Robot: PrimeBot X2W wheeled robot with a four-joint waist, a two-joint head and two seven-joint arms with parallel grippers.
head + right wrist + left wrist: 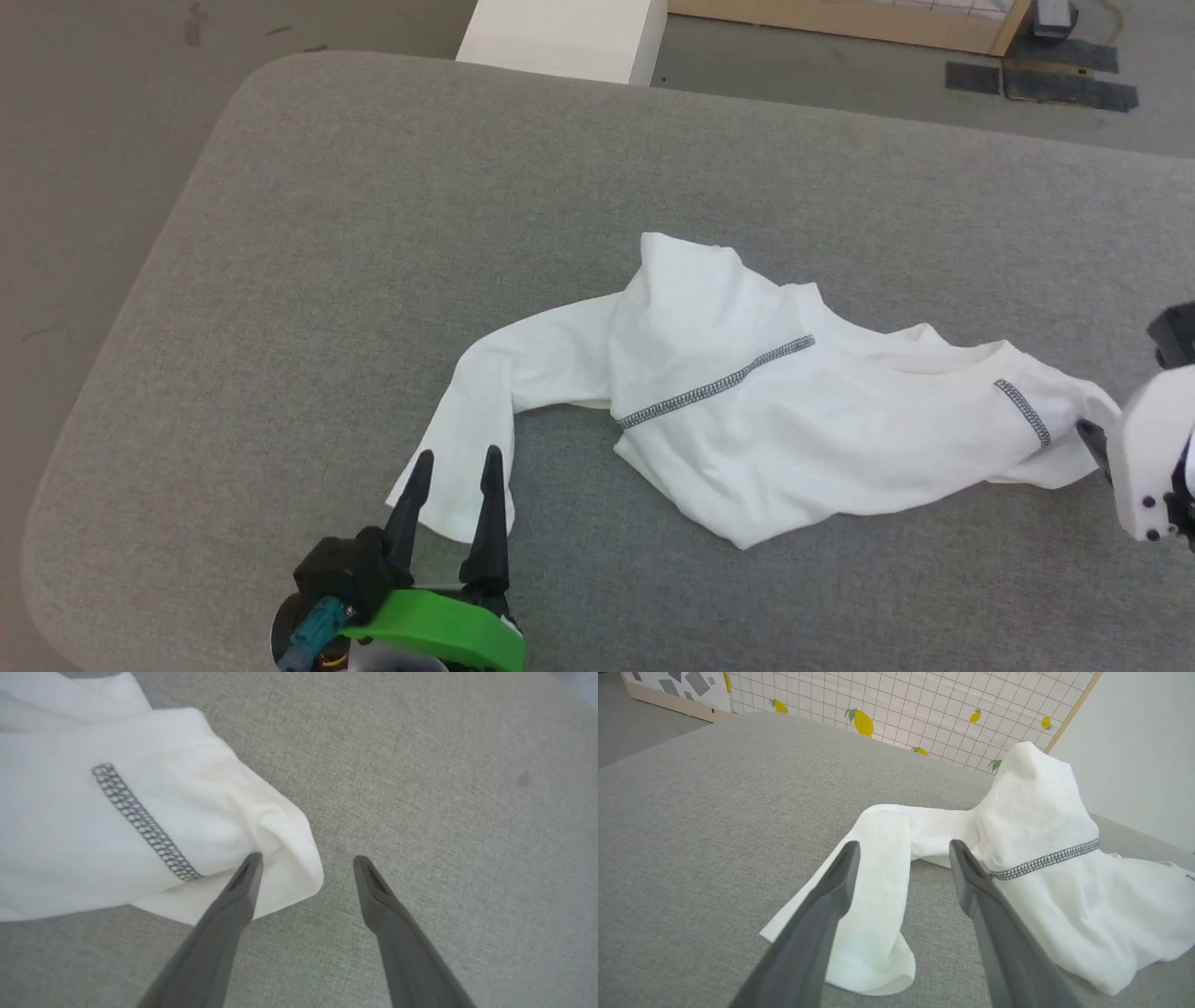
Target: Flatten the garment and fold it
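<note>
The long-sleeved shirt (pixel 747 420) lies crumpled. The left gripper (pixel 458 457) is spread over its sleeve end. The right gripper (pixel 307 858) is spread too, perhaps touching the other end.

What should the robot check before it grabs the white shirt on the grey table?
1. Left tool open: ok.
2. Right tool open: ok.
3. Sleeve end of the white soft long-sleeved shirt with dark grey zigzag stitching lined up with the left tool: ok.
4. Shirt's other end lined up with the right tool: ok, though only its edge.
5. Shirt lying flat: not ok, it is crumpled.
6. Whole shirt on the grey fabric table: ok.
</note>
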